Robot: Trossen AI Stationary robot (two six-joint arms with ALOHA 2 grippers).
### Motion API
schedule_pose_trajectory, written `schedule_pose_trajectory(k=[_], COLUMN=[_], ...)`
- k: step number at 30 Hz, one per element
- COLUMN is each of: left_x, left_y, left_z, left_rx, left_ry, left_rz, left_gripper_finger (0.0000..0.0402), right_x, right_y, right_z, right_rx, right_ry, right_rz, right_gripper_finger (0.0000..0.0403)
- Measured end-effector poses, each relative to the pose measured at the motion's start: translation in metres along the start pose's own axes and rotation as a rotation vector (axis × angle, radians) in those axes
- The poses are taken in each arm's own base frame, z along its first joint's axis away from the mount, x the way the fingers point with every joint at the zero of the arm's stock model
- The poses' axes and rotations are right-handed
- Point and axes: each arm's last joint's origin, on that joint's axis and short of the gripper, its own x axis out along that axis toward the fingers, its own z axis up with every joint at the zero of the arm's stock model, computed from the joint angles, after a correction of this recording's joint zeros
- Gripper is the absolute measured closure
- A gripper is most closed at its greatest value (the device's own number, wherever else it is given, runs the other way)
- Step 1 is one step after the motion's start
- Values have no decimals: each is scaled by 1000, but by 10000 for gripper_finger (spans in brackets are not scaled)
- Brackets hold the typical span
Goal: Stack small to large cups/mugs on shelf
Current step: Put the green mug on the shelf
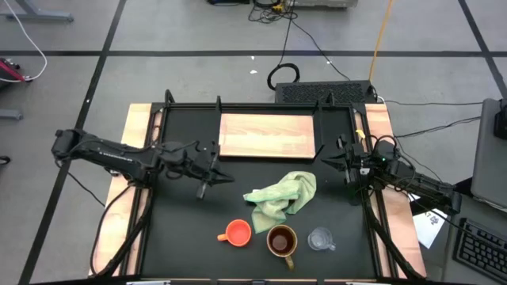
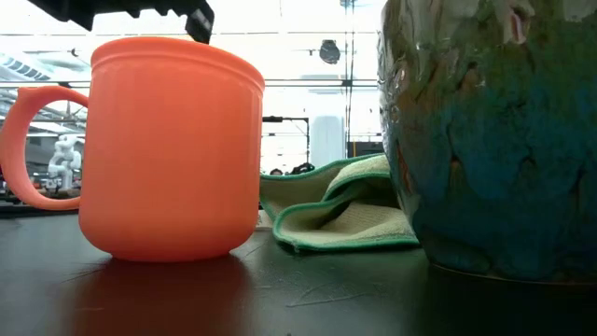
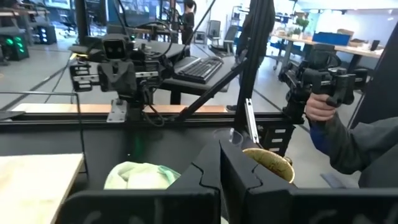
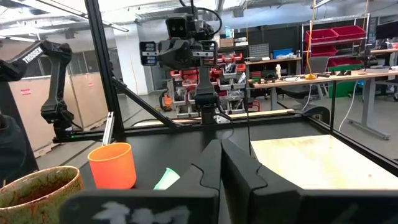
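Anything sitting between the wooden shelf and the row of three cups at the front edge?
Yes: the light green cloth lies crumpled on the tabletop between the shelf and the brown mug; the high view shows it.

Grey floor [image 1: 198, 32] crossed by dark tape lines surrounds the bench; cables [image 1: 277, 16] trail at twelve o'clock. Red storage bins [image 4: 336, 34] line workshop shelving behind long desks [image 4: 311, 78].

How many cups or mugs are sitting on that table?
3, in a row at the table's near edge: orange cup, brown mug in the middle, clear glass cup. None on the shelf.
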Motion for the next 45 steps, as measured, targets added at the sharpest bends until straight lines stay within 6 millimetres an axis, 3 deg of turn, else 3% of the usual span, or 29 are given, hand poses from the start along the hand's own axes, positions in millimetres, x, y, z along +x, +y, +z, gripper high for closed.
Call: schedule_pose_trajectory(k=[17, 31, 45], left_x=[45, 92, 138], left_y=[-1, -26, -36], left_z=[17, 5, -1], left_rx=[26, 38, 45], left_ry=[-15, 80, 87], left_rz=[-18, -135, -208], left_gripper_finger=[401, 401, 401], right_x=[0, 0, 0], right_y=[0, 0, 0], right_z=[0, 0, 0], right_rx=[1, -1, -2], right_ry=[0, 0, 1], right_rz=[0, 0, -1], right_gripper_finger=[403, 403, 403])
